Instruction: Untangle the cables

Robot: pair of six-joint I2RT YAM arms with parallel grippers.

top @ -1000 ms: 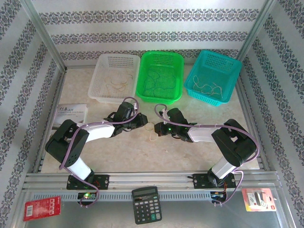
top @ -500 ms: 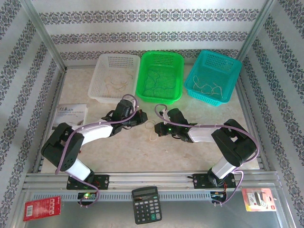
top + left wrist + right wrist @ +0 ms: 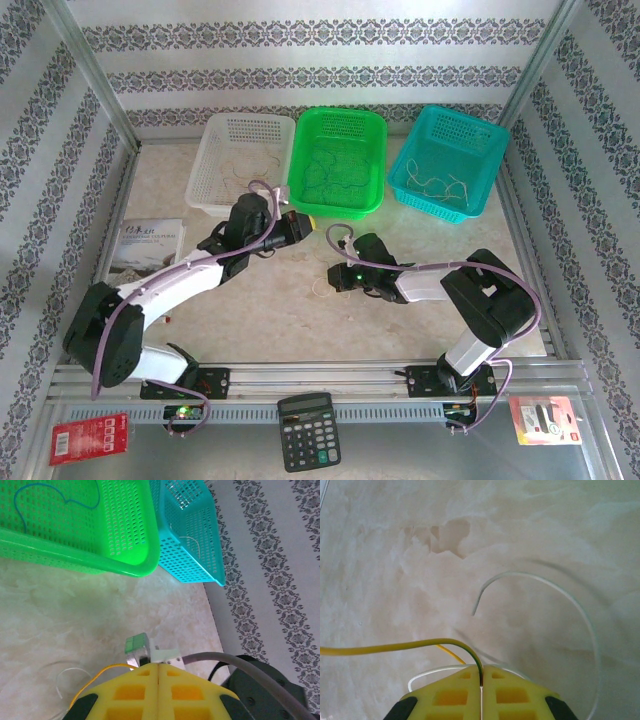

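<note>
Yellow cable (image 3: 395, 646) | thin (in right end effector (image 3: 481, 675)) | white cable (image 3: 545, 587): arc

Bright, soft light all over. Shadows are faint. In both wrist views, the yellow pads (image 3: 450, 697) at 6 o'clock look blurry.

Right wrist view: the yellow cable (image 3: 395, 646) exits the frame at 9 o'clock; its other end is concealed between the jaws. The white cable (image 3: 517, 573) is cut off at 5 o'clock. Left wrist view: the green basket (image 3: 75, 550) is cropped at 12 and 9 o'clock.
</note>
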